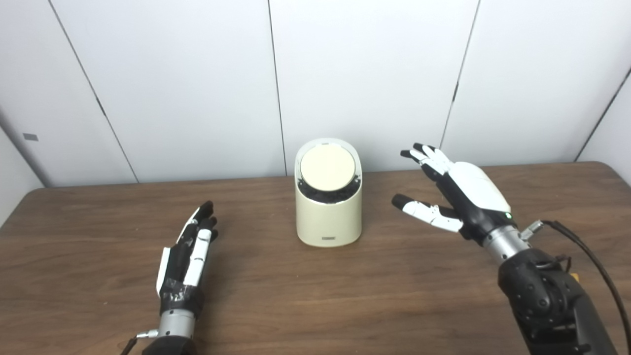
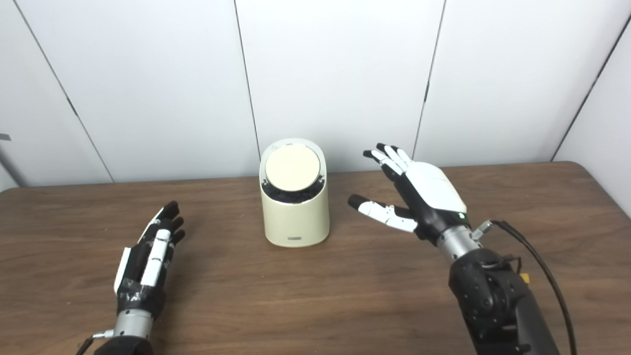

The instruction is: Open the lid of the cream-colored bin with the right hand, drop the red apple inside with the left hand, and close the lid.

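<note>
— Where's the cream-colored bin [image 1: 329,207]?

— Middle of the frame, a little above center, standing upright on the brown wood surface just in front of the white wall panels.

— Shape?

— A rounded, oval-bodied tub, taller than wide, with a slanted top that tips toward the camera. A small dark label sits low on its front.

— And the lid [image 1: 328,167]?

— A flat cream disc set in that slanted top, lying shut, framed by a white rim, with a dark crescent showing beneath its lower edge.
</note>
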`<control>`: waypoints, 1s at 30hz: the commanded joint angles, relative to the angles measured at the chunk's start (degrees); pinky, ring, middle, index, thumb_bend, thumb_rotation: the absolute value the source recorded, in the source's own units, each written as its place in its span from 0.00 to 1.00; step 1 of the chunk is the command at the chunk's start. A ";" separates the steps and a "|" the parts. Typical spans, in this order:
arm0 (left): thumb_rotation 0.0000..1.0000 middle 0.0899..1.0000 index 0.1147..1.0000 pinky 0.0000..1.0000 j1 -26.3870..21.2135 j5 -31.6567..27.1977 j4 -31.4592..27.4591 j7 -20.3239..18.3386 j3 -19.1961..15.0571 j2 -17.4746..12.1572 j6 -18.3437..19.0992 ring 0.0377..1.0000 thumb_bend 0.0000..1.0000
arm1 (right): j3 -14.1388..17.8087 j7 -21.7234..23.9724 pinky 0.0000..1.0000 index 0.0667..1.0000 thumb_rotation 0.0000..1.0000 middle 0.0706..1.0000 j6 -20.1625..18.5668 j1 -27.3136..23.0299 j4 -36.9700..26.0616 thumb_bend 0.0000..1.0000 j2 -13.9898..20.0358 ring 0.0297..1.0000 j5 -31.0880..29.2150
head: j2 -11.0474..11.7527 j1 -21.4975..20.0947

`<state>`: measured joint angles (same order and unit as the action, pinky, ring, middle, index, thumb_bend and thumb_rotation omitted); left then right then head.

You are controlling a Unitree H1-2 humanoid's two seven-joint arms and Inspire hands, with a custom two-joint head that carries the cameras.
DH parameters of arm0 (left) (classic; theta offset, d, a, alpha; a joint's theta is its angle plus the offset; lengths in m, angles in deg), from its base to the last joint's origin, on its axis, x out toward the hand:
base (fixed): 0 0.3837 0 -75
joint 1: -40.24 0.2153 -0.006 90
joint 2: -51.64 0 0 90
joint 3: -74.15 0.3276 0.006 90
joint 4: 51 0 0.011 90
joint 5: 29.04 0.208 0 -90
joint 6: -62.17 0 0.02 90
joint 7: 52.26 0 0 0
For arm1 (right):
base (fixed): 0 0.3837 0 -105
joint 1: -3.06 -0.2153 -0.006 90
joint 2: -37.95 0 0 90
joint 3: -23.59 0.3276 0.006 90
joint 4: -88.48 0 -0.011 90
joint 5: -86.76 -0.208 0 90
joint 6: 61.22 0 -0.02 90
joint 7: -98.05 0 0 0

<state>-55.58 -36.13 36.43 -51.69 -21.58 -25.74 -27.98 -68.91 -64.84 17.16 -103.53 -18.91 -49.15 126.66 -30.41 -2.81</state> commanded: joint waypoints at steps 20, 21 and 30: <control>0.75 0.95 0.96 0.99 12.79 0.47 -4.85 -0.49 -2.23 -2.17 -5.40 0.95 0.48 | 9.88 -8.87 0.95 0.94 1.00 0.96 6.06 12.93 7.28 0.59 -10.93 0.96 -35.86 | -2.74 0.44; 0.76 0.95 0.96 0.99 12.98 0.41 -4.79 -0.52 -2.43 -2.18 -5.73 0.96 0.48 | 9.85 -9.26 0.96 0.94 1.00 0.96 6.52 13.31 7.34 0.59 -11.22 0.96 -36.49 | -2.82 0.42; 0.76 0.95 0.93 0.97 14.61 -0.11 -3.15 -1.13 -3.20 -1.98 -10.48 0.93 0.55 | 9.89 -11.95 0.97 0.94 1.00 0.97 10.36 17.24 7.76 0.51 -12.93 0.97 -39.80 | -3.31 1.70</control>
<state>-42.55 -36.74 31.81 -52.64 -24.58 -27.47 -36.28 -59.44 -75.66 25.61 -86.30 -9.49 -62.26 87.31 -33.75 -1.14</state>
